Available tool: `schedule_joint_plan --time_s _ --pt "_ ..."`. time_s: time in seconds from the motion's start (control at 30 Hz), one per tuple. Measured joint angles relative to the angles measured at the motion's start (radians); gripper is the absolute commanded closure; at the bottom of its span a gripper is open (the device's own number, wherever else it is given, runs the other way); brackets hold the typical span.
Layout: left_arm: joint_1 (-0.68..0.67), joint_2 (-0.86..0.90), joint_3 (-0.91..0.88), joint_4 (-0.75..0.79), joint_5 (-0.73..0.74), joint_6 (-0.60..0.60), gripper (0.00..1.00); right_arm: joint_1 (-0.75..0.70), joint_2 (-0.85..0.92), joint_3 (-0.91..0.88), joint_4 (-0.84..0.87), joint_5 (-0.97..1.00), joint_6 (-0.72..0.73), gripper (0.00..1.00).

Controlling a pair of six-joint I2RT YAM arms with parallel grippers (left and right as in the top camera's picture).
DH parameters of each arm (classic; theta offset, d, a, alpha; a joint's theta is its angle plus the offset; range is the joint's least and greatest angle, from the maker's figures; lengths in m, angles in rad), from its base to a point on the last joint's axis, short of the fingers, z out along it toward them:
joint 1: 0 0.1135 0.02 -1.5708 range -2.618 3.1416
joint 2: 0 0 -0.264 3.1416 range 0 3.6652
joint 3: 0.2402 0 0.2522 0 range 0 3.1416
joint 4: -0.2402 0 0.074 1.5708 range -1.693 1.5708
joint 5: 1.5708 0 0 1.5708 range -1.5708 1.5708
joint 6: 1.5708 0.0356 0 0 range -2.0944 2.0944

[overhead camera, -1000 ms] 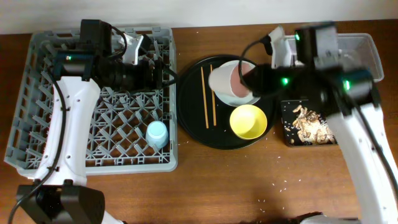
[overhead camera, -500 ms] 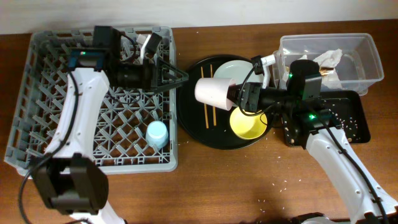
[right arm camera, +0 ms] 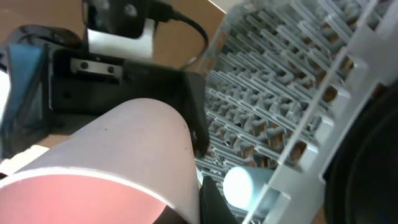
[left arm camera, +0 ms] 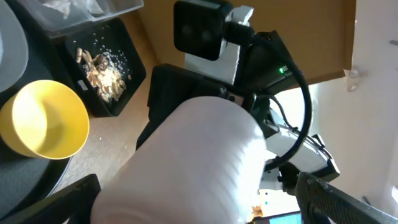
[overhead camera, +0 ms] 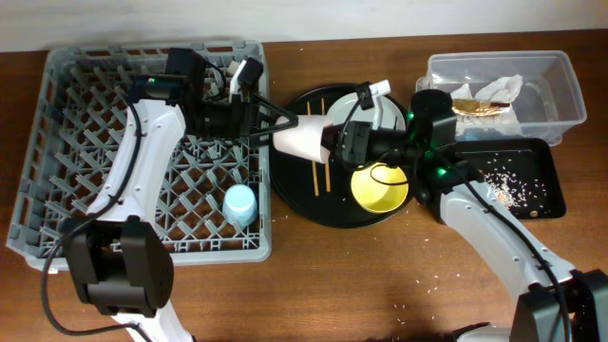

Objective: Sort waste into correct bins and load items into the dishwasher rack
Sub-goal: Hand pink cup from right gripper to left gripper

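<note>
My right gripper [overhead camera: 338,142] is shut on the pink cup [overhead camera: 302,138] and holds it on its side above the left edge of the round black tray [overhead camera: 294,195]. The cup's base points at the dishwasher rack [overhead camera: 85,171]. My left gripper [overhead camera: 277,122] is open, with a finger on either side of the cup's base. In the left wrist view the cup [left arm camera: 186,162] fills the gap between the fingers [left arm camera: 199,202]. In the right wrist view the cup [right arm camera: 118,149] hides part of my left gripper. The light blue cup [overhead camera: 239,204] stands upside down in the rack.
The yellow bowl [overhead camera: 380,185], chopsticks [overhead camera: 315,169] and plate [overhead camera: 356,103] lie on the round tray. The clear tub [overhead camera: 560,85] holds the napkin [overhead camera: 503,87] and wrapper [overhead camera: 475,106]. The black rectangular tray [overhead camera: 541,195] holds scraps and rice [overhead camera: 499,185].
My right arm has carried the pink cup left, from over the plate to the rack's edge, tipping it sideways. My left gripper has moved right and now straddles the cup's base.
</note>
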Motion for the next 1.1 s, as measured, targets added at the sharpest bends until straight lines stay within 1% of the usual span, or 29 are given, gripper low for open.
schedule_joint_plan --time_s 0.13,0.17,0.37,0.8,0.83,0.87,0.93,1.0,1.1 --pt "-0.013 0.000 0.000 0.000 0.001 0.000 0.02 0.000 0.000 0.000 0.047 0.000 0.035 0.96" --pt "-0.013 0.000 0.000 0.000 0.001 0.000 0.05 0.000 0.000 0.000 0.056 0.001 0.042 0.96" --pt "-0.013 0.000 0.000 -0.018 0.001 0.001 0.11 0.000 0.003 0.000 0.063 0.025 0.051 0.96" --pt "-0.010 0.001 -0.001 -0.034 -0.042 0.000 0.11 0.039 0.070 0.000 0.141 0.043 0.056 0.96" --pt "-0.010 0.001 -0.002 -0.034 -0.045 0.000 0.15 0.050 0.072 0.000 0.142 0.046 0.056 0.96" --pt "-0.010 0.001 -0.002 -0.034 -0.045 0.001 0.16 0.058 0.073 0.000 0.142 0.047 0.057 0.96" --pt "-0.010 0.001 -0.002 -0.034 -0.044 0.001 0.21 0.072 0.075 0.000 0.140 0.050 0.058 0.96" --pt "-0.008 0.001 -0.002 -0.034 -0.041 0.002 0.30 0.072 0.076 0.000 0.140 0.050 0.058 0.96" --pt "-0.002 0.001 -0.002 -0.034 -0.028 0.006 0.33 0.072 0.076 0.000 0.145 0.043 0.058 0.96"
